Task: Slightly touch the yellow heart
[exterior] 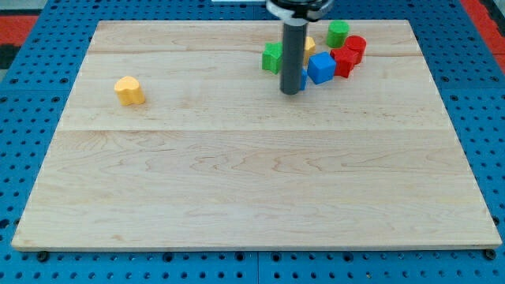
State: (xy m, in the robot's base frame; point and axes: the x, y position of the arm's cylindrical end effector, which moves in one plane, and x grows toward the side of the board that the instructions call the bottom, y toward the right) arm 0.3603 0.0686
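The yellow heart [129, 91] lies alone on the wooden board at the view's left, upper part. My tip [291, 91] rests on the board near the view's top centre, far to the right of the yellow heart and apart from it. The tip stands just beside a cluster of blocks: a green block [272, 57] to its left, a blue cube [321, 68] to its right, and a small blue piece [303, 77] touching or nearly touching the rod. A yellow block [308, 44] is partly hidden behind the rod.
More blocks sit at the view's top right: a green block [338, 33], a red block [356, 47] and another red block [342, 61]. The wooden board [252, 181] lies on a blue perforated table [31, 118].
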